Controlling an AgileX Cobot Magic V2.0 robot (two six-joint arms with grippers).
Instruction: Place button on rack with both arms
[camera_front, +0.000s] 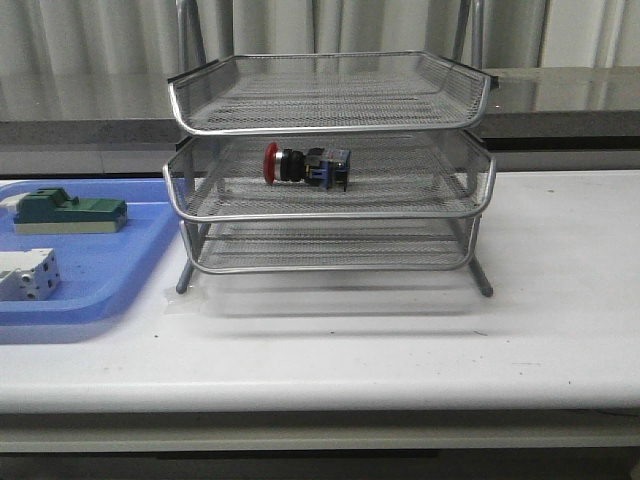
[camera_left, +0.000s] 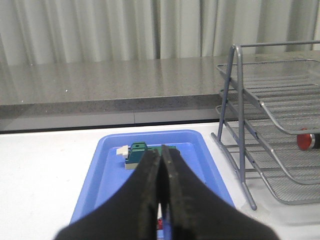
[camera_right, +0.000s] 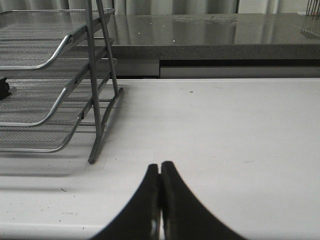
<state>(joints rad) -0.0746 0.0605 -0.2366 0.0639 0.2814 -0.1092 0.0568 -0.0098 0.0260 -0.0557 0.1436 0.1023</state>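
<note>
Red-capped, the button lies on its side in the rack's middle tier; neither arm shows from the front. Left wrist: the closed left gripper hides part of the blue tray, the button's cap off beside it. Right wrist: the right gripper, pressed shut, is empty; the button's end is barely visible.

Silver wire mesh on shiny metal rods for the rack; glossy red plastic head, black and blue plastic body on the button; smooth blue plastic tray; matt white table; matt black left gripper and right gripper
</note>
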